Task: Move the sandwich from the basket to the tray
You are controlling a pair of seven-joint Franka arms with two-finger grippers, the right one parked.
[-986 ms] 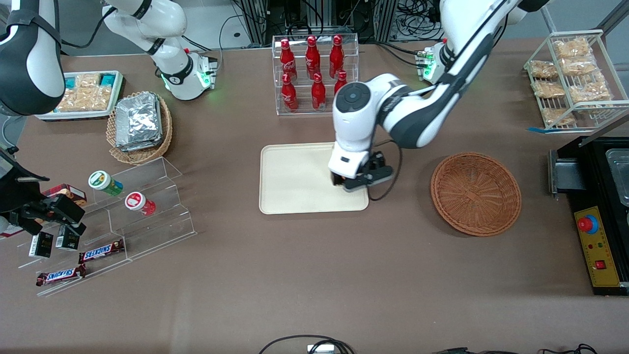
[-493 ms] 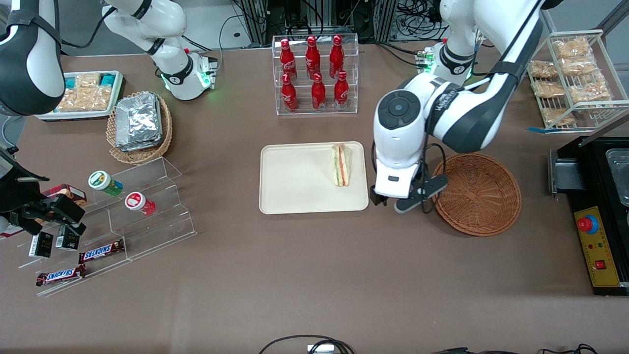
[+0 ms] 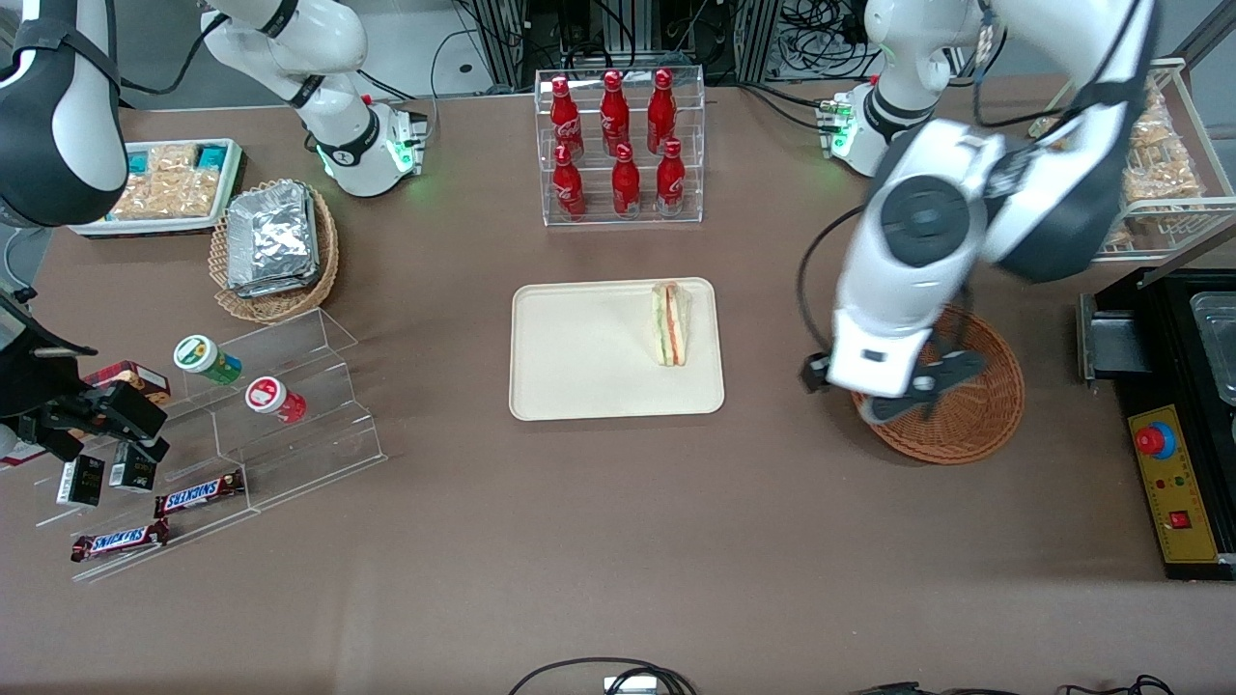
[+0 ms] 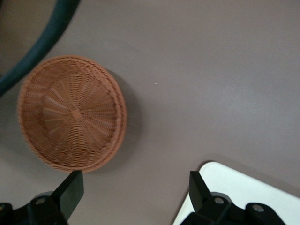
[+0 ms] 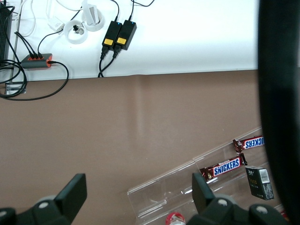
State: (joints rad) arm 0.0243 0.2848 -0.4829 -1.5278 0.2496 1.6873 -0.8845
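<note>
Above the basket's rim, on the edge nearest the tray, hangs the claw (image 4: 133, 192), its fingers spread wide with nothing between them. The wrist view looks straight down past both fingertips (image 4: 71, 183) at bare bench (image 3: 618, 541), with the basket (image 4: 72, 112) beside one and a rounded corner of the tray (image 4: 243, 192) beside the other. So the claw is high up and clear of both.

By my reading, the carrying step is done. The sandwich (image 3: 671, 323) lies on the tray (image 3: 579, 352), toward the short edge that faces the basket, with its layered side turned up and well apart from the claw. The basket (image 3: 975, 425) shows only bare weave where the arm does not cover it, and in the wrist view it holds nothing.

What remains seems to be only pulling away and parking. That calls for no grasp: keep the claw high, pass clear of the basket rim and leave the tray alone.

The forearm reaches in from the working arm's end of the bench, the big wrist joint stands over the basket's edge, and the hand points steeply down.
</note>
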